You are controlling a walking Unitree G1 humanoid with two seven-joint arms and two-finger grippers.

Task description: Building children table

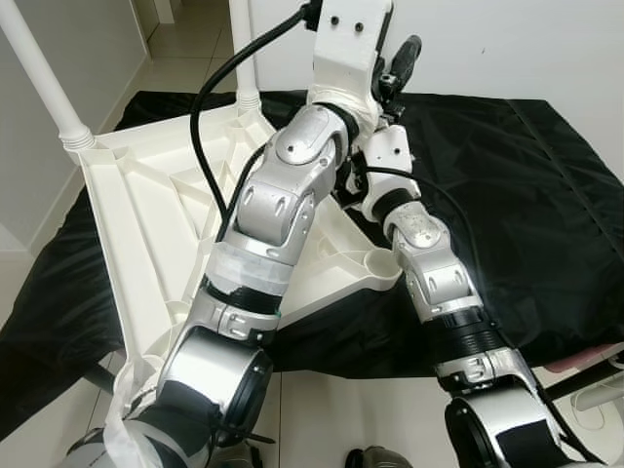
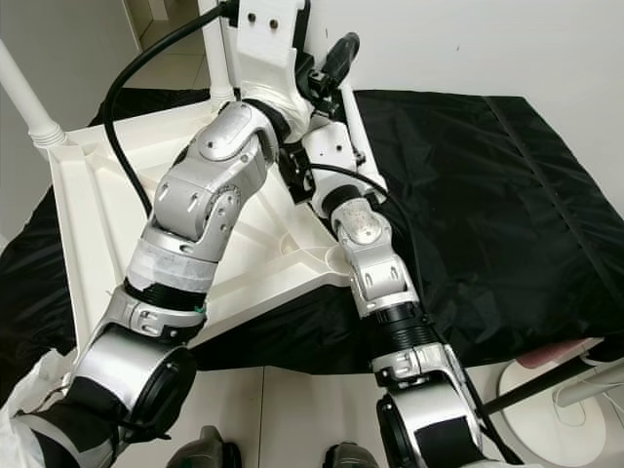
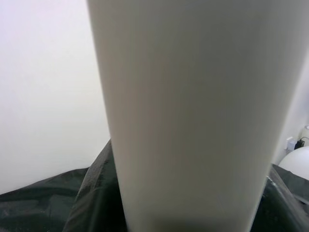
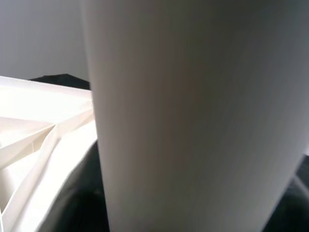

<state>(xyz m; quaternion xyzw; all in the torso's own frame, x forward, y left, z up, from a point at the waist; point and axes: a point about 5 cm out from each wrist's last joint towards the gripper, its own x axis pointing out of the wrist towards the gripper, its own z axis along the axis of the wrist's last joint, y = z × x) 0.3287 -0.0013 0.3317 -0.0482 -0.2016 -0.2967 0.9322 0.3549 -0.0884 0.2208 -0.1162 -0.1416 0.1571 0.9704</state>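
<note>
While the near corner socket sits unfilled, the upturned tabletop lies on black cloth. Farther off, both arms crowd a white leg; finger state cannot be told. Likely step: seating this leg, needing straight downward pressure.

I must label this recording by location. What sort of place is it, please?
Probably a room in a home, used as an assembly spot: a tiled floor, plain white walls, and a black sheet spread under an upturned white plastic tabletop with legs fitted.
</note>
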